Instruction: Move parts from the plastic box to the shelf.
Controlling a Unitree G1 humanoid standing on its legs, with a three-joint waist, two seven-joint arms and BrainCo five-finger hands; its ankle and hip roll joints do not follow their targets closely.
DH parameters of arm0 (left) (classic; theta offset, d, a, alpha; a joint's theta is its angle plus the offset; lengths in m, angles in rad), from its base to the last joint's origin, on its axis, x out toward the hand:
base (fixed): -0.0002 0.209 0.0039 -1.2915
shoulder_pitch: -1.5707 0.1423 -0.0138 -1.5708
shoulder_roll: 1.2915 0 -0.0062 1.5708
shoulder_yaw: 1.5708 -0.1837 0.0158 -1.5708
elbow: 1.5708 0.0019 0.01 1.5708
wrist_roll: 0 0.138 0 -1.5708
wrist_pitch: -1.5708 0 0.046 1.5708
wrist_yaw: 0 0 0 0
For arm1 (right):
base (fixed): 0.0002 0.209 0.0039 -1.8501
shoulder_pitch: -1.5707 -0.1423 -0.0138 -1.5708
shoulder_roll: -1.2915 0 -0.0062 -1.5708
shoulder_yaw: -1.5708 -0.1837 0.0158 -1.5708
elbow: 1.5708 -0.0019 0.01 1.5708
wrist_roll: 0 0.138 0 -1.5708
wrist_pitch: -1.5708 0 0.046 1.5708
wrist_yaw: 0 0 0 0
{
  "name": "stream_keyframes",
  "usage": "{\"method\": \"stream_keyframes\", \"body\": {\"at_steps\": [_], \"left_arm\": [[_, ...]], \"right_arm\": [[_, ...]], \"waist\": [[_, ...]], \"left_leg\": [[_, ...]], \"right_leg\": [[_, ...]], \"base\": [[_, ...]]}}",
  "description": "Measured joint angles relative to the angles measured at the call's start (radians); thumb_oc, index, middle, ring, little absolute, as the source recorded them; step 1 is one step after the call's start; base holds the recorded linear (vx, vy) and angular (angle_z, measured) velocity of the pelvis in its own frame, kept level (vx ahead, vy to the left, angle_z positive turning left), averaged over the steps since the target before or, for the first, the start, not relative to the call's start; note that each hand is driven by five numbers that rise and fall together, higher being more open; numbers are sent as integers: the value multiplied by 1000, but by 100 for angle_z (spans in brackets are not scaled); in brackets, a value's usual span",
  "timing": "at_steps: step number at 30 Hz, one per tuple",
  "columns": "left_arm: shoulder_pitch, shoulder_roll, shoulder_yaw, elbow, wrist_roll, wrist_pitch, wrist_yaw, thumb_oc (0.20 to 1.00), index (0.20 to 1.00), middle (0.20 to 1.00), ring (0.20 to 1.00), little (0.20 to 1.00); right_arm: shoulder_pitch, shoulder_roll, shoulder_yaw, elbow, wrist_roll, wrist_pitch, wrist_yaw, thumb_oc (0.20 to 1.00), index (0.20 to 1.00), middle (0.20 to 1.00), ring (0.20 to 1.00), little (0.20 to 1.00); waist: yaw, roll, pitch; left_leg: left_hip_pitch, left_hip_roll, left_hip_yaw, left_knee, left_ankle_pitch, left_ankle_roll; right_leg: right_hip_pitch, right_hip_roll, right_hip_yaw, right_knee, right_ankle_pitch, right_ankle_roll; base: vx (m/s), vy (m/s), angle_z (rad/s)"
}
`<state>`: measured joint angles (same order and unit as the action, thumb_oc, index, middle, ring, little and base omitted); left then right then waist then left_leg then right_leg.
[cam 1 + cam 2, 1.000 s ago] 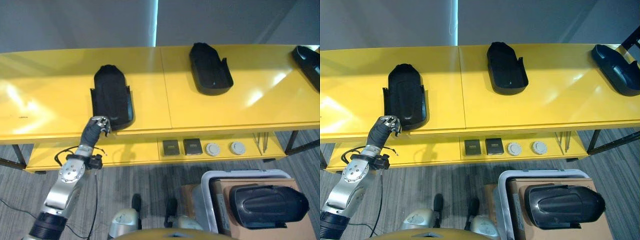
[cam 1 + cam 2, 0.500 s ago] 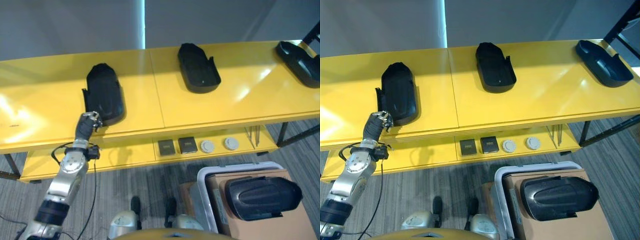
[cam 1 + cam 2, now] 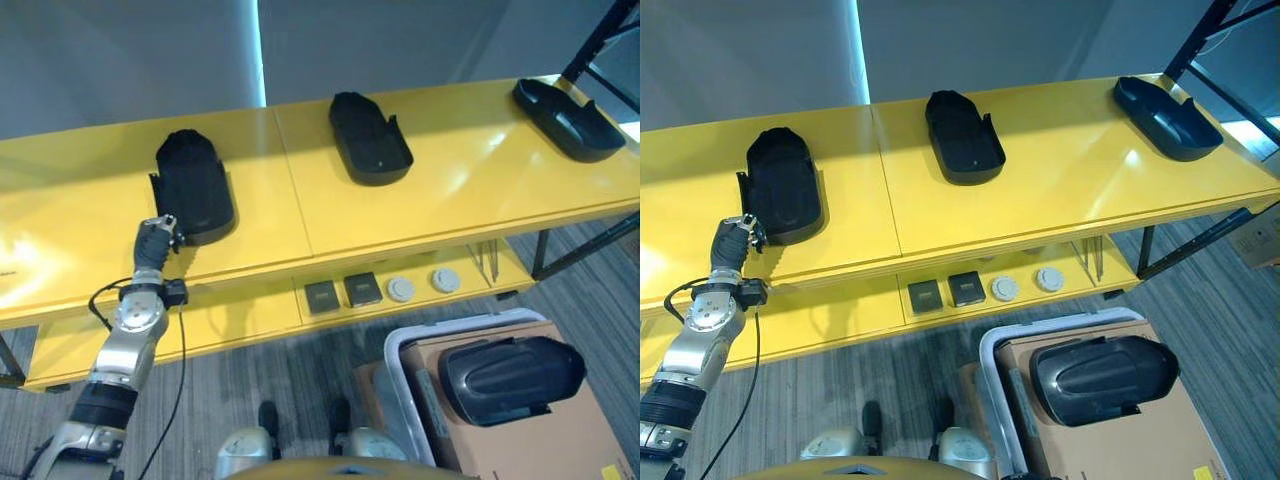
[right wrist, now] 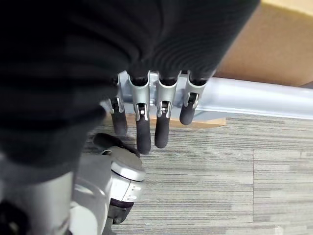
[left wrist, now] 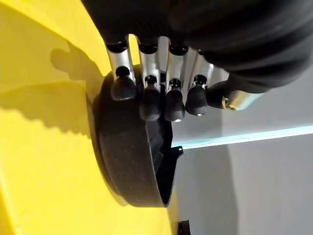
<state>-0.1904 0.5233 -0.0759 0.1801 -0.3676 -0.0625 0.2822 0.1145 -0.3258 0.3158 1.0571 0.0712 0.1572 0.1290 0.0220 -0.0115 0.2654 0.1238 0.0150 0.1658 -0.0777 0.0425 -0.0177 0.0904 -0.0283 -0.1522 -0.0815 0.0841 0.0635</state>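
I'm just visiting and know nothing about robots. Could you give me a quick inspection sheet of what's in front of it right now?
Surface: yellow shelf, glossy top, lower tier beneath.
Job's things: three black parts on top: left part, middle part, right part; a fourth part on cardboard in the grey plastic box.
Clutter: two dark square items and two round discs on the lower tier.
Hands: left hand, fingers curled, at the left part's near end; right hand open above the floor.
Cables: a black one hangs from the left forearm.
Surroundings: grey carpet, grey wall.

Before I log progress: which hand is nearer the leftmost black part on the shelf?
Left. The left hand is at the leftmost black part's near edge; the right hand hangs low beside the plastic box.
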Motion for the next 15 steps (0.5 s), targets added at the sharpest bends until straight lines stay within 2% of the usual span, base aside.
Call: {"method": "stream_keyframes", "body": {"at_steps": [5, 11, 12, 13, 14, 15], "left_arm": [[-29, 56, 5, 39, 0, -1, 14, 200, 200, 200, 200, 200], [-30, 57, 13, 39, 0, -1, 13, 200, 200, 200, 200, 200], [-30, 57, 16, 41, 0, -1, 13, 354, 354, 354, 354, 354], [-30, 56, 21, 41, 0, -2, 11, 432, 432, 432, 432, 432], [-30, 56, 33, 41, 0, -4, 11, 476, 476, 476, 476, 476], [-30, 56, 34, 37, 0, -5, 10, 479, 479, 479, 479, 479]], "right_arm": [[0, 1, 24, -3, 0, -1, 2, 1000, 1000, 1000, 1000, 1000], [0, 1, 25, -1, -34, -6, 3, 1000, 1000, 1000, 1000, 1000], [1, 1, 25, 0, -39, -6, 4, 1000, 1000, 1000, 1000, 1000], [3, 1, 25, 1, -39, -6, 5, 1000, 1000, 1000, 1000, 1000], [3, 1, 25, 0, -39, -7, 5, 1000, 1000, 1000, 1000, 1000], [3, 1, 25, 0, -39, -7, 5, 1000, 1000, 1000, 1000, 1000]], "waist": [[-15, -13, -9], [-19, -16, -11], [-20, -15, -11], [-20, -15, -17], [-23, -14, -20], [-23, -14, -22]], "left_leg": [[1, 0, 2, 0, 0, 0], [5, 0, 5, 0, 4, 7], [18, 0, 6, 0, 3, 7], [28, 1, 9, 0, 0, 7], [33, 1, 9, -1, -7, 0], [34, 0, 10, -3, -7, 0]], "right_leg": [[0, 0, 2, 0, 2, 0], [3, 0, 4, 0, 3, -1], [16, 0, 4, 0, 3, 0], [24, 0, 5, 0, 2, 1], [29, -1, 6, 0, 2, 2], [29, -2, 6, 0, 1, 2]], "base": [[1, 2, -1], [11, 2, 0], [26, 9, -4], [13, 13, -4], [6, 10, -4], [0, 0, 0]]}}
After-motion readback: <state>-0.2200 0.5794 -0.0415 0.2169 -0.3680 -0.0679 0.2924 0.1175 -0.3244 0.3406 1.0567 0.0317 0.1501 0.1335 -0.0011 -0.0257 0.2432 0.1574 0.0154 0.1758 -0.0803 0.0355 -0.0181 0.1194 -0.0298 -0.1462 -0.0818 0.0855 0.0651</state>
